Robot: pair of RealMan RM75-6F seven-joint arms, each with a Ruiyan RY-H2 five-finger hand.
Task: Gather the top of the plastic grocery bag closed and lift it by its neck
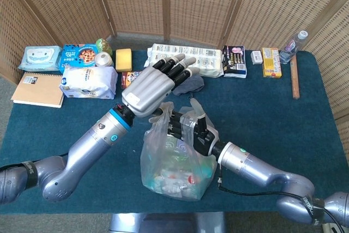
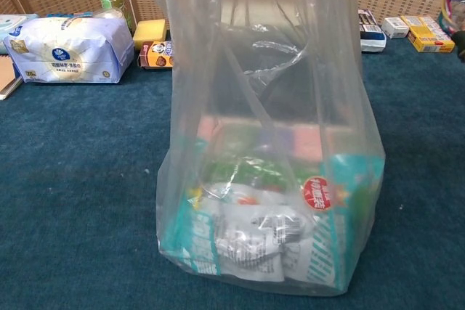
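The top of a clear plastic bag (image 1: 173, 159) of groceries is grasped by the right hand (image 1: 191, 129), while the left hand (image 1: 152, 88) is held flat and released above it.

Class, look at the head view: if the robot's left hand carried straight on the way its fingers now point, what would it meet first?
The left hand points up and away toward the table's far side. Likely first in line is the dark grey cloth, then the long white package behind it. Since the hand hovers above the table, it might pass over both; depth is unclear.

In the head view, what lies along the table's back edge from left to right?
Wet wipes pack → cookie bag → yellow sponge → long white package → dark packet → yellow box → water bottle.
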